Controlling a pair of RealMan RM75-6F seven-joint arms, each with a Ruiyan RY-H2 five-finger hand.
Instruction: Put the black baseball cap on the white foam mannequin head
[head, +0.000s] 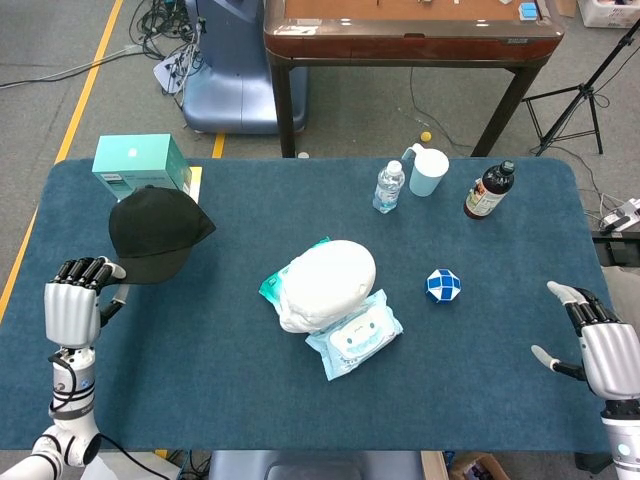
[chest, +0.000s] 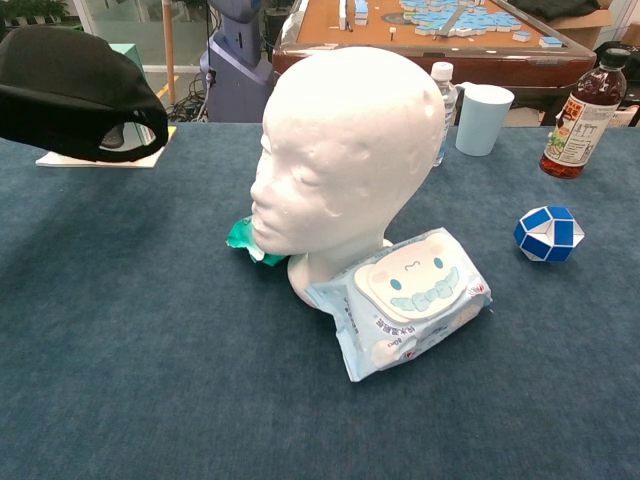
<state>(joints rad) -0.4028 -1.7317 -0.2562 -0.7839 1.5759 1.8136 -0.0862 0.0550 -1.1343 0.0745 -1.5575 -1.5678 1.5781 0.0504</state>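
Table: a dark blue cloth-covered table (head: 200, 380) fills both views; grey floor, cables and a brown-topped table (head: 410, 30) stand behind it.
Mannequin head: the white foam mannequin head (chest: 340, 150) stands upright near the table's middle, bare, its face turned toward the robot's left in the chest view.
Cap: the black baseball cap (head: 158, 233) is raised above the cloth at the robot's left, well apart from the mannequin head; in the chest view its rear opening and strap show (chest: 75, 95) at the upper left corner.
Left hand: the left hand (head: 72, 305) is at the table's left edge, fingers curled in beside the cap's lower edge; it appears to hold the cap there, though the exact contact is hard to make out.
Right hand: the right hand (head: 600, 350) is at the table's right edge, fingers spread, holding nothing.
Wipes: a pale blue wipes pack (chest: 405, 300) lies against the mannequin's base; a green packet (chest: 245, 240) peeks out on its other side.
Box: a teal box (head: 135, 160) is partly hidden behind the cap, on a pale card (chest: 95, 158).
Back row: a small water bottle (head: 388, 187), a light blue cup (head: 428, 172) and a dark bottle (head: 488, 190).
Puzzle: a blue-and-white twist puzzle (head: 443, 285) sits right of the mannequin head.
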